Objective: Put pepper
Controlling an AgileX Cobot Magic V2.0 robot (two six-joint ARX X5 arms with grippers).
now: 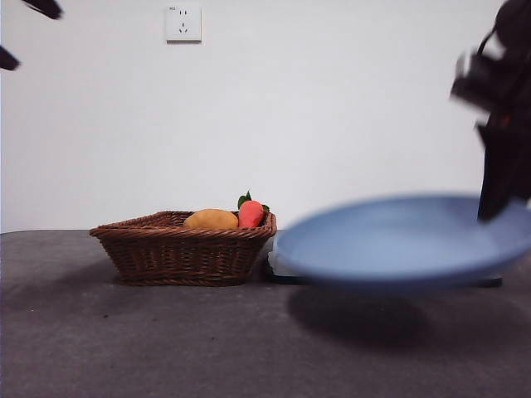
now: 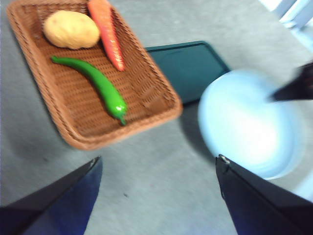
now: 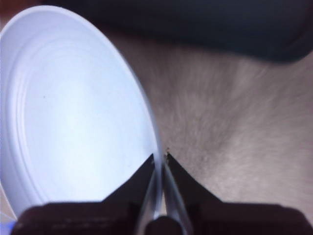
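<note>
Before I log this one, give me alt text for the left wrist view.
A green pepper lies in a brown wicker basket beside a carrot and a potato. Next to the basket, the right gripper holds a pale blue plate by its rim, near a dark green tray.

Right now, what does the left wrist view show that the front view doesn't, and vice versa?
Only the left wrist view: the pepper lying in the basket, the carrot's full length, and the left claw open above bare table.

Only the front view: the wall socket, and the blue plate lifted off the table, its shadow beneath.

Both: basket, potato, carrot, the dark green tray behind the plate, and the right claw clamped on the plate's rim.
</note>
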